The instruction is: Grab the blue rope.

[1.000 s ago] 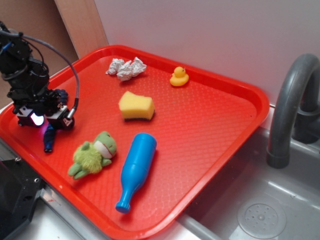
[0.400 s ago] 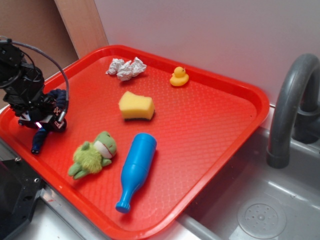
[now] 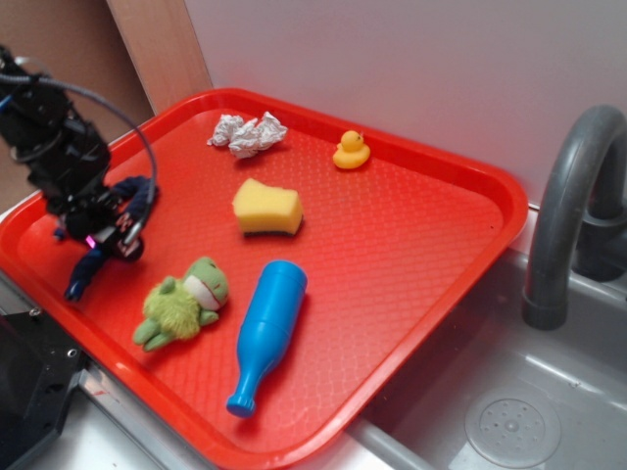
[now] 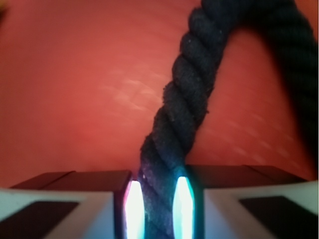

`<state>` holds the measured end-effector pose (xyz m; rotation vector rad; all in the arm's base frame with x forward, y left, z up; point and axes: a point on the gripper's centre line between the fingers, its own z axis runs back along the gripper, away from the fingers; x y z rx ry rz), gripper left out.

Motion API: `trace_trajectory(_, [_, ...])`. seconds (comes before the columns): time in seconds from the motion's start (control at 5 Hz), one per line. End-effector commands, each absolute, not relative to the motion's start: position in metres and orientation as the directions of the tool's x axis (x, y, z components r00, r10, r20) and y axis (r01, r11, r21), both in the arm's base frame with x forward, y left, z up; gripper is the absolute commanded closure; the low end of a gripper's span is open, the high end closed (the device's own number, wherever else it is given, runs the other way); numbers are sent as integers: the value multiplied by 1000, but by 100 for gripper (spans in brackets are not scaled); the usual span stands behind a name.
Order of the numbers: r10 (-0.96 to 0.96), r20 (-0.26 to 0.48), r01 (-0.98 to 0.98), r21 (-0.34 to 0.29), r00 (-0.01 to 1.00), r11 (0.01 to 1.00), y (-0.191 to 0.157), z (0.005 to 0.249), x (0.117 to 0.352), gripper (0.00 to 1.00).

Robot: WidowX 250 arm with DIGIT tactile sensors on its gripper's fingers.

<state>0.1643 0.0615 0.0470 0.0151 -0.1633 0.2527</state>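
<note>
The blue rope (image 4: 179, 129), apparently soft, light and limp, sits pinched mid-length between the narrowly set jaws of the gripper (image 4: 158, 204), ends drooping at frame left.

Black arm (image 3: 54, 137) — grey cable (image 3: 122, 117).

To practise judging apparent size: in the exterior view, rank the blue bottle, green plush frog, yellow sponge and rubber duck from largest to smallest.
1. blue bottle
2. green plush frog
3. yellow sponge, close to the frog; it sits farther back, so this order is unsure
4. rubber duck, clearly smallest
</note>
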Motion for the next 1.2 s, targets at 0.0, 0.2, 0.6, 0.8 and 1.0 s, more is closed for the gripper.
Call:
trace_trajectory(0.0, [179, 245, -190, 21, 953, 982, 34, 144, 213, 100])
trace_trajectory(0.2, [175, 218, -180, 3, 960, 984, 31, 185, 217, 100])
trace_trajectory(0.6, [139, 202, -137, -25, 970, 990, 22, 245, 210, 100])
trace_trajectory(0.8, [39, 176, -46, 35, 984, 998, 12, 254, 207, 100])
trace_trajectory(1.0, [-43, 181, 33, 60, 982, 998, 6, 249, 206, 100])
